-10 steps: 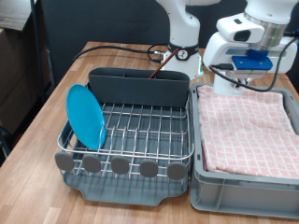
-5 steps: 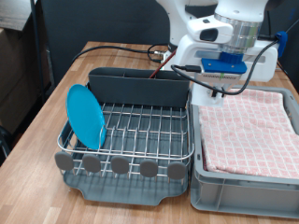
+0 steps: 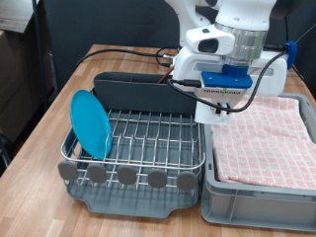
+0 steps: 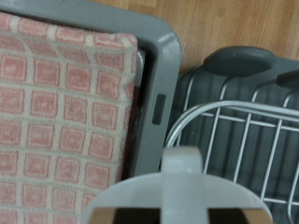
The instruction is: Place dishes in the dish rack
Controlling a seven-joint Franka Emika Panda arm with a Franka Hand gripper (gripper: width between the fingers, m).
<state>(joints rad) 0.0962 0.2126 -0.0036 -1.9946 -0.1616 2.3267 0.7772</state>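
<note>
The turquoise-blue plate stands on edge in the silver wire dish rack, at its side on the exterior view's left. My gripper hangs over the border between the rack and the grey bin. A white mug hangs under it and moves with it; the fingers are closed on its handle. In the wrist view the mug fills the lower middle, above the bin's rim and the rack's wires. The wooden spoon stands in the rack's grey caddy.
The rack's tall grey caddy stands at its far side, and round grey tabs line its near edge. A pink checked cloth lines the bin. Black cables lie on the wooden table behind.
The arm has swung to the exterior view's left, from above the bin's far corner to the edge by the rack, carrying the white mug. The plate has not moved.
</note>
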